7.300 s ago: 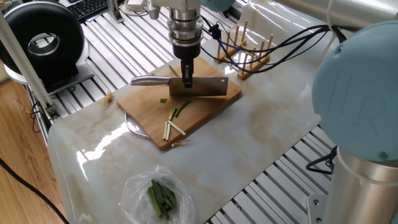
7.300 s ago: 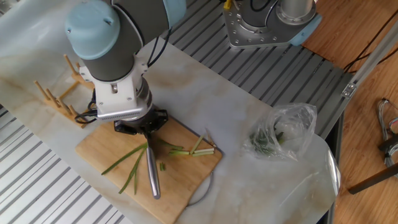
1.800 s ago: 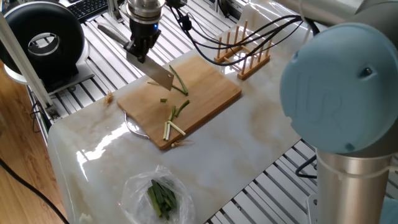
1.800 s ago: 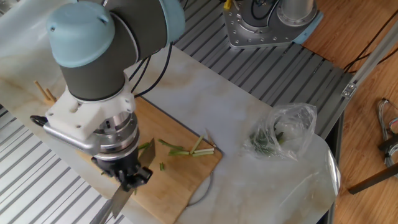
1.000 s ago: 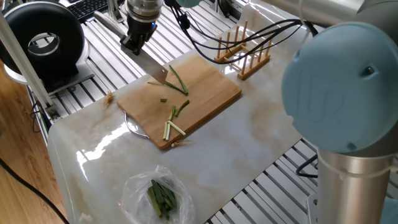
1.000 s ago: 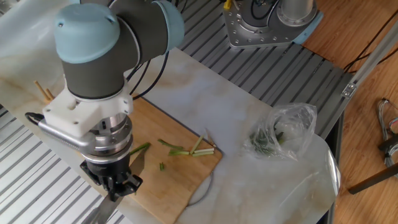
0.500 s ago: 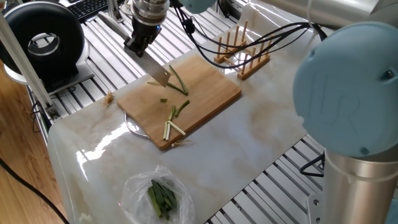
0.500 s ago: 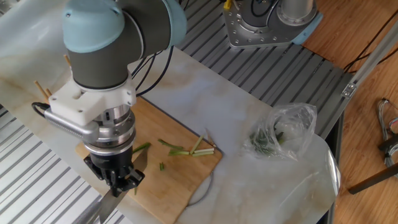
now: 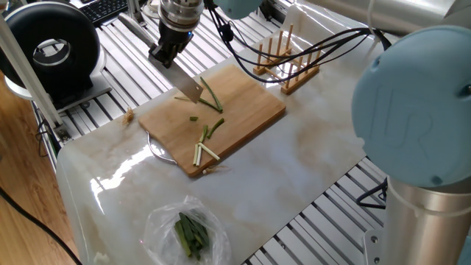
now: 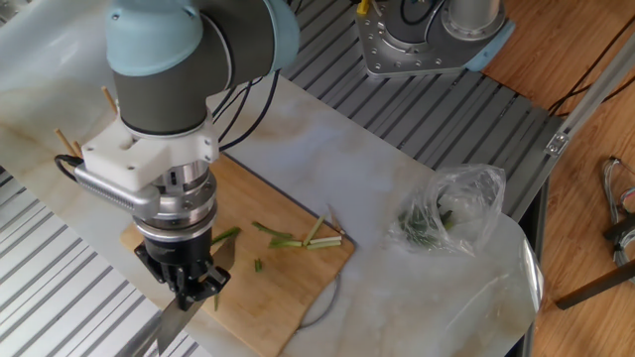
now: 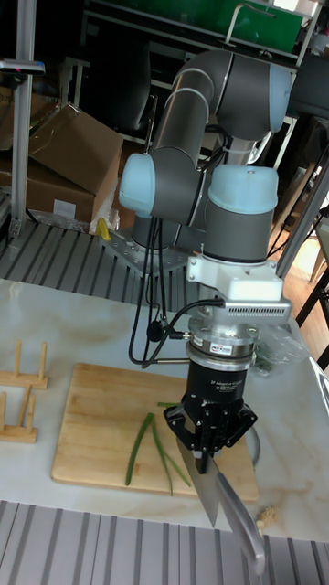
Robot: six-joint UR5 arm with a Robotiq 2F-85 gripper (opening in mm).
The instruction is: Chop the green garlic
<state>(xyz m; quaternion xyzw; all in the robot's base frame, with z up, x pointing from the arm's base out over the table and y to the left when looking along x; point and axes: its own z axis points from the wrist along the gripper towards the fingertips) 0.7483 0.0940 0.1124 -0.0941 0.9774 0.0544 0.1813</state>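
The gripper [image 9: 166,54] was clamped on the blade of a cleaver-style knife [image 9: 184,83], its jaws closed near the handle, and it held the blade tilted down over the far left corner of the wooden cutting board [image 9: 250,121]. Compared with half a second before, the tool had barely shifted; it sat a touch further in toward the board. Seven seconds earlier the picture was quite different: the knife was then held upright on its edge, level across the middle of the board, with the gripper directly above it. In the other fixed view the gripper [image 10: 191,283] hung at the near edge of the board [image 10: 288,288], with the handle [image 10: 171,332] running off the bottom of the frame. The tall fixed view showed the gripper [image 11: 210,441] with the knife's handle toward the camera and its tip pointing away. The green garlic [image 9: 212,96] lay on the board: two long green leaf pieces just beside the blade tip, and short white and green cut sticks [image 9: 204,149] nearer the front edge, with one tiny green bit between them. None of these pieces had moved since the earlier frames. A clear plastic bag [image 9: 184,228] of dark green leaves rested on the marble table [image 9: 309,154], well apart from the board, and a wooden peg rack [image 9: 288,55] stood behind it.
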